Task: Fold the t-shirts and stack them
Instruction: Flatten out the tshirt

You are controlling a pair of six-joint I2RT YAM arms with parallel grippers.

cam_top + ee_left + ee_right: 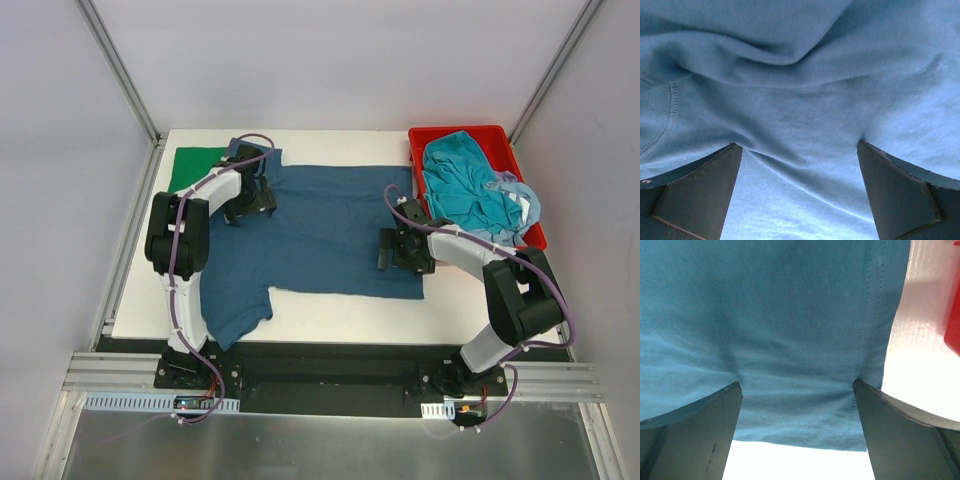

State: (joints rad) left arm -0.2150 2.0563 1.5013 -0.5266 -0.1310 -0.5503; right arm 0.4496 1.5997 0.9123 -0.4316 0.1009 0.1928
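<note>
The left claw (pixel 250 203) stands wide apart. Both of its fingertips (pixel 732 150) press down on the navy t-shirt (pixel 330 230), and creases run out from each tip, but nothing is pinched between them. The right claw (pixel 393 249) is spread just as wide, with its fingertips (pixel 735 388) touching the same shirt right beside the stitched hem, close to the hem's near corner. It clamps nothing either.

There are four t-shirts. The navy one lies spread flat across the middle of the tabletop (pixel 330 315), sleeves toward the left edge and hem toward the right. A green t-shirt (pixel 193 166) sits at the far left corner, partly under the navy sleeve. A teal t-shirt (pixel 462 188) and a pale blue t-shirt (pixel 522 208) lie crumpled together in the one red bin (pixel 450 135) at the far right corner.

Two arms work here. The left arm (pixel 178 235) rises from the near edge, elbow high by the left edge, forearm angled in and down to the shirt's far shoulder. The right arm (pixel 520 290) bends at the right edge — its forearm reaches leftward, low over the hem.
</note>
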